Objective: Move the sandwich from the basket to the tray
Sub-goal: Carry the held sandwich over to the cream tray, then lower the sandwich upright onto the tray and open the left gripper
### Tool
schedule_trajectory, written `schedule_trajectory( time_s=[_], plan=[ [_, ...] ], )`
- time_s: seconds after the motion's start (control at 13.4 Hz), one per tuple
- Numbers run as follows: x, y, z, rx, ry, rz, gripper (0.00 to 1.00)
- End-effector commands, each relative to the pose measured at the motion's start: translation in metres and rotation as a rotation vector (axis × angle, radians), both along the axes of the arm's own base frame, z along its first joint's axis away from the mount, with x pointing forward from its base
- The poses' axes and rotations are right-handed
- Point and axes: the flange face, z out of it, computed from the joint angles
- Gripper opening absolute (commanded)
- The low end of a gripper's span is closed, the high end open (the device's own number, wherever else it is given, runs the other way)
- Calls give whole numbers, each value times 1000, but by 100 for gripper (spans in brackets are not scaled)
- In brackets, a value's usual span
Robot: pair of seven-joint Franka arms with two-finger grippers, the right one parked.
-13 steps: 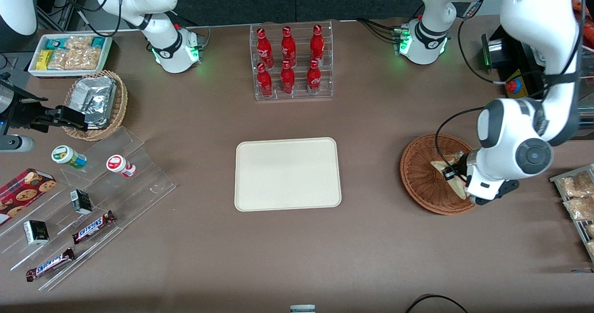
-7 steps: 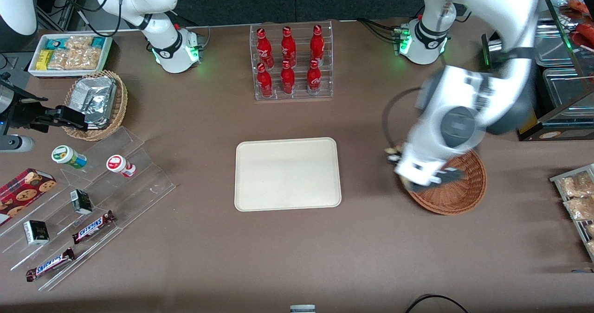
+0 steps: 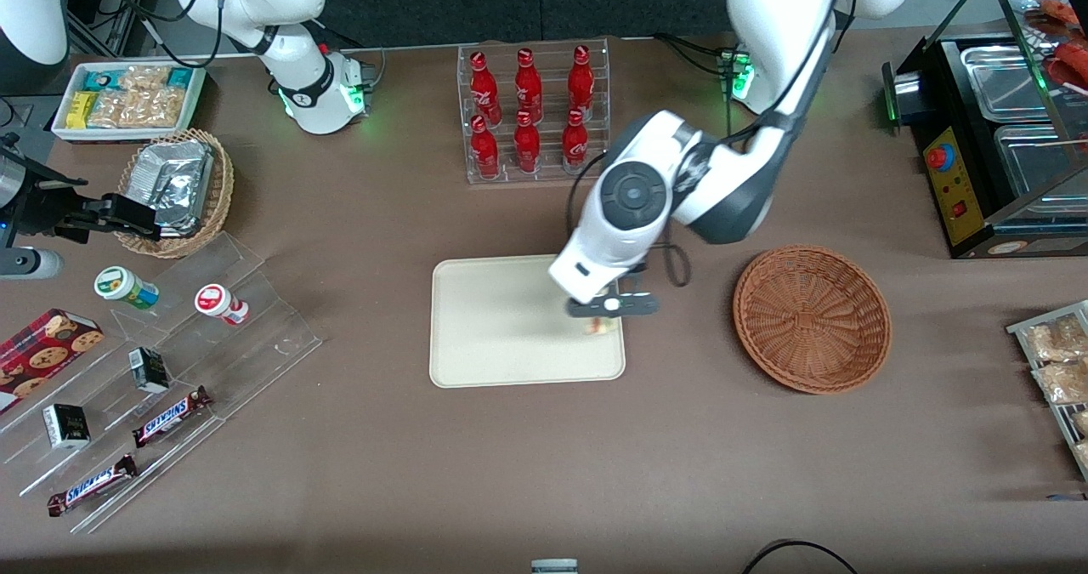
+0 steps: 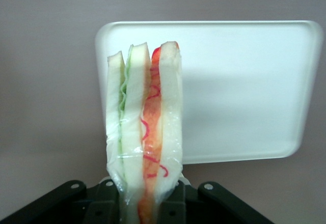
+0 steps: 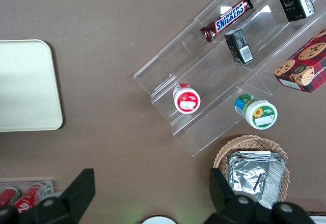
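We see the tray (image 3: 510, 319) lying flat on the brown desk (image 3: 382, 438), and above its edge nearest the working arm's end hangs the gripper (image 3: 605, 312), shut tight on the sandwich (image 4: 145, 132). In the left wrist view the wrapped wedge stands upright between the black fingers (image 4: 173, 206), white bread, green and red-orange layers showing along its cut edge, with the tray below it. The arm reaches down from its base past the rack of red bottles (image 3: 531, 115), its wrist bent over the tray's corner. Further toward the working arm's end sits the basket (image 3: 812, 319), well apart from the gripper.
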Motion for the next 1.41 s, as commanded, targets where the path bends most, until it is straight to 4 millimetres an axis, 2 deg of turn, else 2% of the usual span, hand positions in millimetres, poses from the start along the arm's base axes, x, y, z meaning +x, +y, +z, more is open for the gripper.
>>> schedule_trajectory(
  time_s=[0.0, 0.22, 0.3, 0.52, 0.74, 0.89, 0.97, 1.04, 1.12, 1.19, 1.34],
  plan=[
    [-1, -40, -30, -67, -20, -38, 10],
    [-11, -72, -75, -63, -17, -67, 11],
    [-11, -77, -91, -58, -13, -72, 11],
    [-8, -77, -124, -52, -13, -43, 11],
    [-11, -81, -149, -36, -22, -51, 13],
    [-11, -81, -155, -31, -37, -58, 18],
    [-12, -81, -156, -28, -36, -59, 24],
    [-12, -82, -155, -30, -36, -60, 53],
    [-12, -82, -155, -30, -36, -60, 89],
    [-12, -81, -153, -29, -37, -60, 99],
    [-11, -81, -141, -31, -39, -59, 99]
  ],
)
